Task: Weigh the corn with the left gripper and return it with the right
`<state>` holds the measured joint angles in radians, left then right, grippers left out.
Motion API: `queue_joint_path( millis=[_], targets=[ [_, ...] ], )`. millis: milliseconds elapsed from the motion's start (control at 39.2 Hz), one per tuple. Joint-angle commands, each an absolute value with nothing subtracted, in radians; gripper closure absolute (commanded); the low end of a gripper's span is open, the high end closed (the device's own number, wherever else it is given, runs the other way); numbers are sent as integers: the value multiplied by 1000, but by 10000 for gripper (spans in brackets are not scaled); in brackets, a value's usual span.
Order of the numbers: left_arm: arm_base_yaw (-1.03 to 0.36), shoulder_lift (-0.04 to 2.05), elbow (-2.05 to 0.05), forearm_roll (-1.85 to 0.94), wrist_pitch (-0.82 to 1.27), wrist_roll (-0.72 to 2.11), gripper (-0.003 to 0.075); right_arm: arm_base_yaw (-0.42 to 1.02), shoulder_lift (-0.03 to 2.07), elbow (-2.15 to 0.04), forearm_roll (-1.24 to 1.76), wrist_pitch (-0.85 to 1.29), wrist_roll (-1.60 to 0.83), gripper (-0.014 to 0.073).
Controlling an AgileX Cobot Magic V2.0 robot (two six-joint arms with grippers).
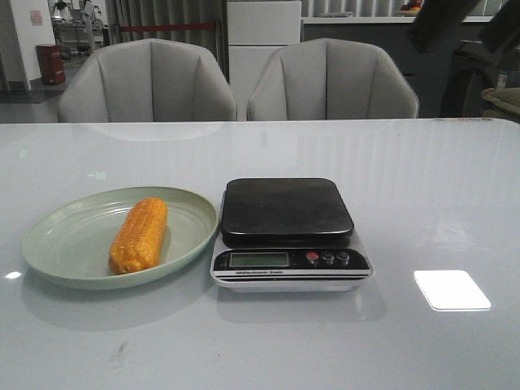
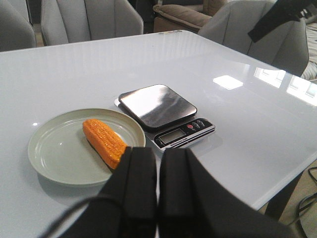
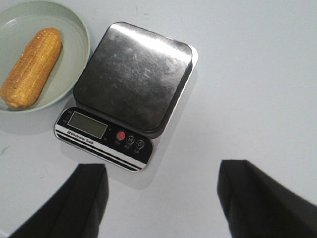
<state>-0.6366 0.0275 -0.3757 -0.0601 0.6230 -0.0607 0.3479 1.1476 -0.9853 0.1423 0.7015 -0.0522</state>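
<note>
The orange-yellow corn (image 1: 139,236) lies on the green plate (image 1: 57,236) at the table's left. It also shows in the left wrist view (image 2: 104,142) and the right wrist view (image 3: 31,67). The kitchen scale (image 1: 287,231) stands just right of the plate, its steel top bare. My left gripper (image 2: 158,156) is shut and empty, hanging above the table in front of the plate, apart from the corn. My right gripper (image 3: 162,173) is wide open and empty, above the table in front of the scale (image 3: 130,94). Only the right gripper shows in the front view.
Two grey chairs (image 1: 146,81) stand behind the table's far edge. A bright light patch (image 1: 452,289) lies on the glossy table to the right of the scale. In the left wrist view the table's right edge (image 2: 292,173) is close by.
</note>
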Motion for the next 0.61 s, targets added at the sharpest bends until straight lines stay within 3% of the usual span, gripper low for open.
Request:
queue_joint_path(
  millis=[0, 586],
  targets=[
    [-636, 40, -400, -63, 550, -67, 606, 346, 1009, -901, 149, 567, -67, 32],
    [-636, 40, -400, -63, 550, -67, 606, 346, 260, -413, 150, 337, -146, 32]
  ],
)
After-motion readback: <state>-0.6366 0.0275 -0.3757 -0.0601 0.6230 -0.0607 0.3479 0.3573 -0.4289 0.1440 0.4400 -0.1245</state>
